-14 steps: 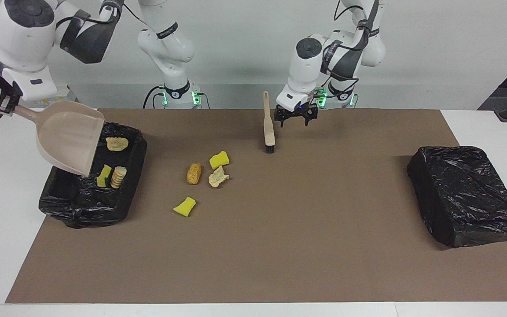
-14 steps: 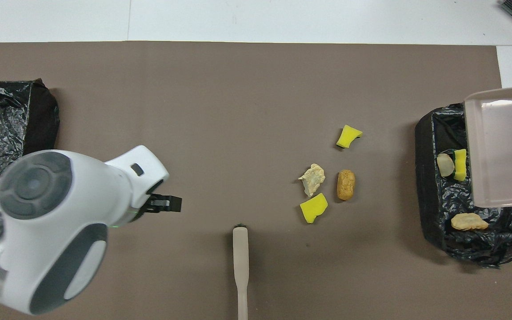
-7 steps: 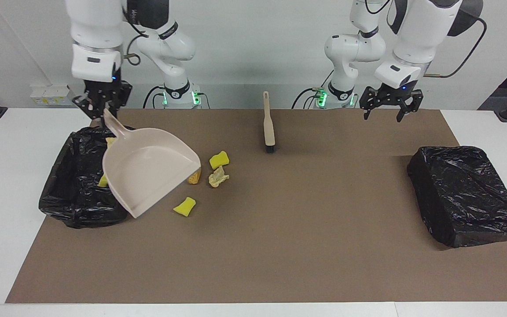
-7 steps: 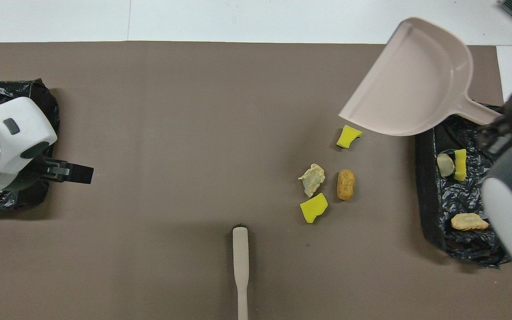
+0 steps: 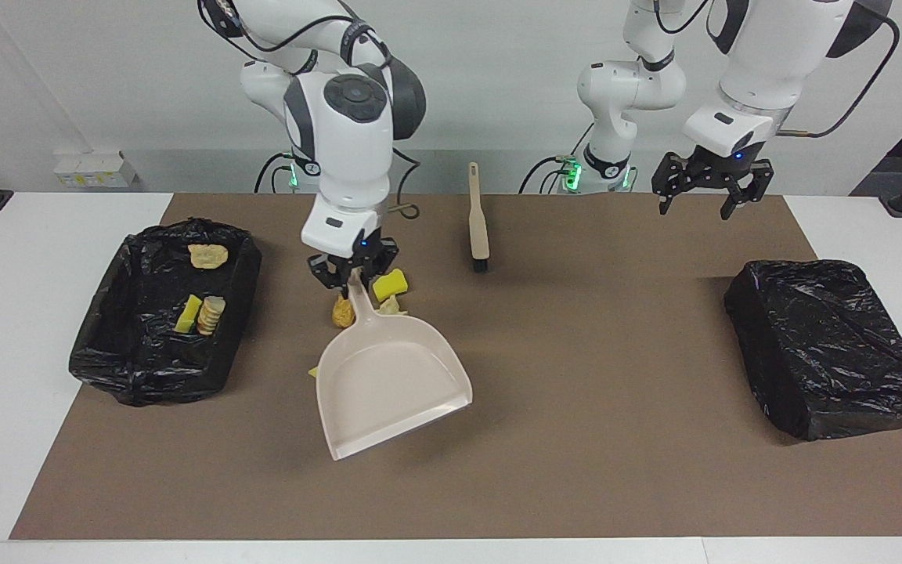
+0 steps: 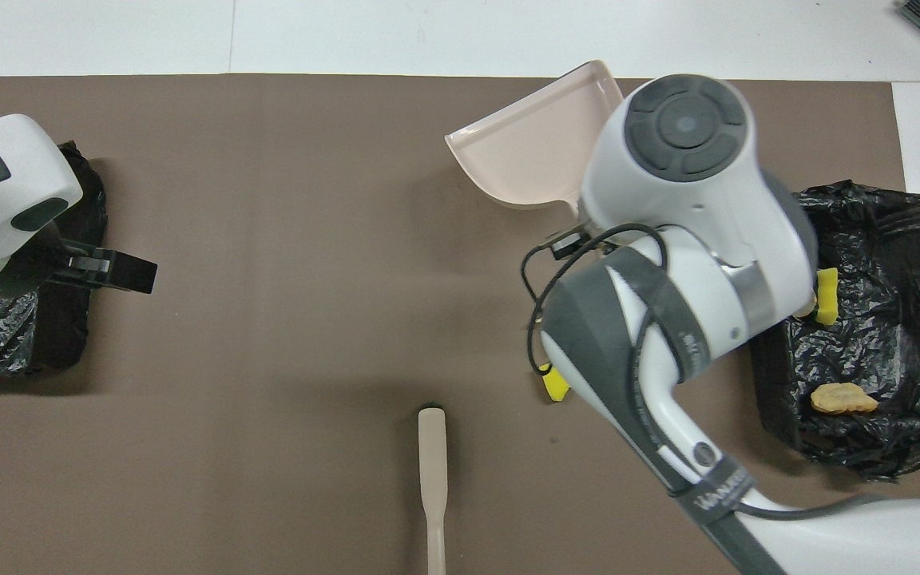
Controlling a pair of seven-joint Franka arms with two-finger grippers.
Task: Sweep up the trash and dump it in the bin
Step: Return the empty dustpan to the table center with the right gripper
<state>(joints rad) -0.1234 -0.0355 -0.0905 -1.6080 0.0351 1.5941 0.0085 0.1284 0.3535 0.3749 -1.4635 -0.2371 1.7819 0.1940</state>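
Observation:
My right gripper (image 5: 353, 274) is shut on the handle of the beige dustpan (image 5: 392, 392), which is well above the mat with its mouth pointing away from the robots. Loose trash lies around the handle: a yellow sponge chunk (image 5: 392, 282), a golden-brown bread piece (image 5: 341, 313), a pale paper wad (image 5: 394, 307). Another yellow chunk (image 5: 312, 373) peeks out beside the pan. The black-lined bin (image 5: 106, 352) at the right arm's end holds several scraps. My left gripper (image 5: 709, 200) is open and empty, up over the mat near the other bin. In the overhead view my right arm hides most of the trash.
The beige brush (image 5: 478, 223) with black bristles lies on the brown mat near the robots, also in the overhead view (image 6: 432, 447). A second black-lined bin (image 5: 835, 345) stands at the left arm's end. The dustpan shows in the overhead view (image 6: 532, 152).
My right gripper has carried the dustpan from over the bin to the loose trash mid-table and lowered it. My left gripper has swung away from the brush toward the left arm's end.

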